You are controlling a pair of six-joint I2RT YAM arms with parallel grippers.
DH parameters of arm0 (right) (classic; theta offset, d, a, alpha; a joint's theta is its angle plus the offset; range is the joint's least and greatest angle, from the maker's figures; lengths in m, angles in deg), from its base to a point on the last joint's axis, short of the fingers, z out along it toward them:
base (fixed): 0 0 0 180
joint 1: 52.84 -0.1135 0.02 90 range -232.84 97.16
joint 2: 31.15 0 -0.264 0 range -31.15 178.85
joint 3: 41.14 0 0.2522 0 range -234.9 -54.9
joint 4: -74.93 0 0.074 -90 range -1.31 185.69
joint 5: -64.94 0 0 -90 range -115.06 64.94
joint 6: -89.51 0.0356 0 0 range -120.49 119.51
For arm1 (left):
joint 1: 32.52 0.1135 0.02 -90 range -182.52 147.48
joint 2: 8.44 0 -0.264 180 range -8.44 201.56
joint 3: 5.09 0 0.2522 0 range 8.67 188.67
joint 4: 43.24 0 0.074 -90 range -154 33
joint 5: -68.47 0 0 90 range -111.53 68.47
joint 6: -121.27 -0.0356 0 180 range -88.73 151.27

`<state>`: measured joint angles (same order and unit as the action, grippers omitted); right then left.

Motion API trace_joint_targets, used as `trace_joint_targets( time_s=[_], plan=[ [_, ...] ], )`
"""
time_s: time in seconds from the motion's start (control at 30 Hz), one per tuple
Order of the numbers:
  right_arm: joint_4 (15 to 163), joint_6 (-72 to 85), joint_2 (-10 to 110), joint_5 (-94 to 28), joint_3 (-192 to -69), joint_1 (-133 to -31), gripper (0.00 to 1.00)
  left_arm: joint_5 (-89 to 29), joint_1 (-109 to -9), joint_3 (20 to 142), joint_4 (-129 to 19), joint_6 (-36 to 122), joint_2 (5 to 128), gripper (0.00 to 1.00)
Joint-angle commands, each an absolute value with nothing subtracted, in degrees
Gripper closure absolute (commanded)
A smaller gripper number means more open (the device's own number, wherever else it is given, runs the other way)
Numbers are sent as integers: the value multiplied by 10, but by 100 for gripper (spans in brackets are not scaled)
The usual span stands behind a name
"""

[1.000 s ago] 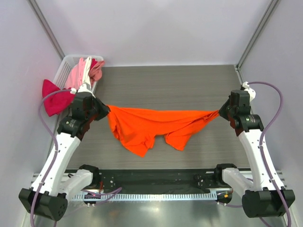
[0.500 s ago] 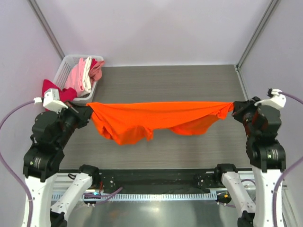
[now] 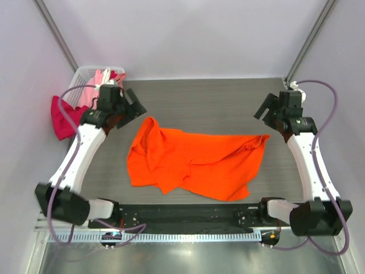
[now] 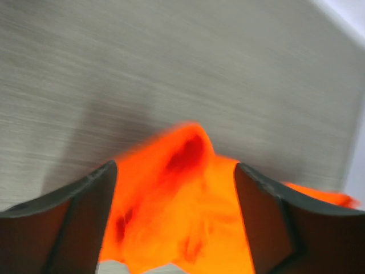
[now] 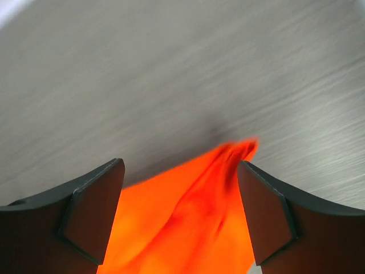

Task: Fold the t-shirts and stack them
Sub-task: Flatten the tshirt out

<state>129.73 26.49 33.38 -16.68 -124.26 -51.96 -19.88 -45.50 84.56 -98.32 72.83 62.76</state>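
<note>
Grey and finely streaked, the counter (image 3: 228, 97) now carries the whole orange shirt (image 3: 194, 162). A moment ago that shirt hung stretched in a taut band between the two arms. Now it is dropped and lies spread across the middle of the counter, reaching toward the near edge. It lies roughly flat but not tidy. Its left part is bunched into soft ridges, its lower hem is ragged, and one corner tapers to a point toward the right edge. I judge this to be the laying-out step. The cloth is down and ready to be smoothed, and no fold is made yet.

Both arms have swung away toward the far side. The left tool (image 3: 133, 106) stands wide open with nothing in it, just beyond the shirt's far left corner. The right tool (image 3: 263, 108) is equally spread and empty, just beyond the pointed corner. Each wrist view, though blurred, shows dark hard fingers (image 5: 94, 211) well apart and orange cloth lying loose below them, not pinched.

At the far left corner sits a white plastic mesh basket (image 3: 80, 73), stiff and open-weave. It holds limp pale pink and white shirts (image 3: 105, 77). A magenta shirt (image 3: 60, 117) droops over its outer side, past the counter's left edge.
</note>
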Motion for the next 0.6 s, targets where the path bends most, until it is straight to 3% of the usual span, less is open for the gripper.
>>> trace_joint_targets(
  time_s=[0.0,0.3,0.43,0.57],
  plan=[
    [1268,280,321,-208,-1222,-517,13,-233,-453,849,-949,747,673,11],
    [1227,276,238,-238,-1071,-517,30,-273,-478,638,-901,746,504,5],
    [1210,280,205,-235,-1014,-517,33,-322,-514,547,-906,765,412,19],
    [1205,283,193,-232,-990,-517,36,-297,-590,468,-929,816,346,26]
  ],
)
